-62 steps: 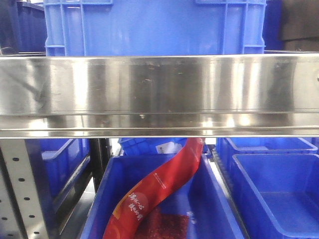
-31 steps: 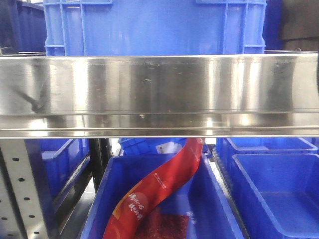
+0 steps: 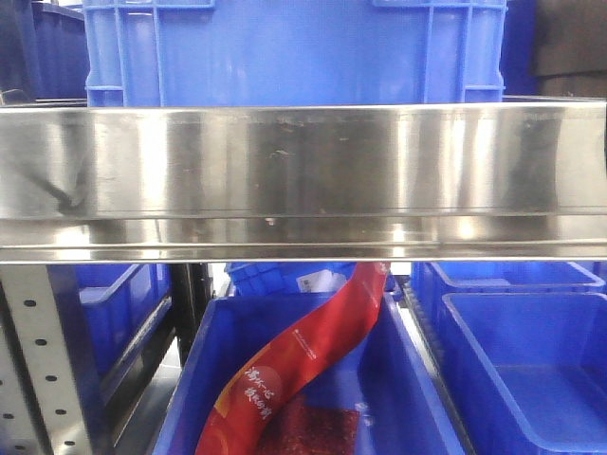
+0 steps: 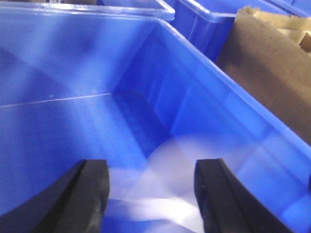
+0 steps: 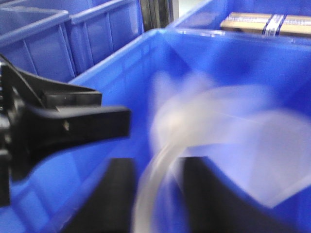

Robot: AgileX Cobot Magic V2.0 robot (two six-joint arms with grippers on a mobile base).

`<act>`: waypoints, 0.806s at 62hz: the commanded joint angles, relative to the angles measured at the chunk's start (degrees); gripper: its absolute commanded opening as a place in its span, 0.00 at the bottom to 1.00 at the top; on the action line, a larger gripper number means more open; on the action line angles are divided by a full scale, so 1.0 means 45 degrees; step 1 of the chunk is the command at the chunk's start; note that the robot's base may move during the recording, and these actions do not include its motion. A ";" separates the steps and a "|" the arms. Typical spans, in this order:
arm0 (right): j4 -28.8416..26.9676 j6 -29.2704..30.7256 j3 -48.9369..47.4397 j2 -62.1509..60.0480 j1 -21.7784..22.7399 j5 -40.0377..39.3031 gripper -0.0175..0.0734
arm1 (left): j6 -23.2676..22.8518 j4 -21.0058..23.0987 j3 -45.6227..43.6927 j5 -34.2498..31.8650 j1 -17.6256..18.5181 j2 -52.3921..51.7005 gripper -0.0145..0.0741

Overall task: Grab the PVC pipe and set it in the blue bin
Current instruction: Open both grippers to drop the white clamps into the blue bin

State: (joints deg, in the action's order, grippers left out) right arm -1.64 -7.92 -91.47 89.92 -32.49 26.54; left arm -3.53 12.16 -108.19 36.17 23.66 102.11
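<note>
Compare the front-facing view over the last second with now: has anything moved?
Nothing visibly changed. The steel shelf rail, the blue crate on it, the red packet and the blue bins below all sit as before; neither pincer appears in that view.

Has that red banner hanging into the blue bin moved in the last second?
No. In the front view the red banner sits in the same spot under the steel shelf rail, draped the same way into the blue bin.
</note>
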 commanded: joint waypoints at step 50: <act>0.0118 0.0134 -0.0090 -0.0198 0.0029 0.1198 0.01 | -0.0049 0.0002 -0.0137 0.1116 -0.0141 -0.0454 0.08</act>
State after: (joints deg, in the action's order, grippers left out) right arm -1.53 -7.92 -91.47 91.33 -32.49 31.84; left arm -3.57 12.17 -108.19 40.53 23.40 101.71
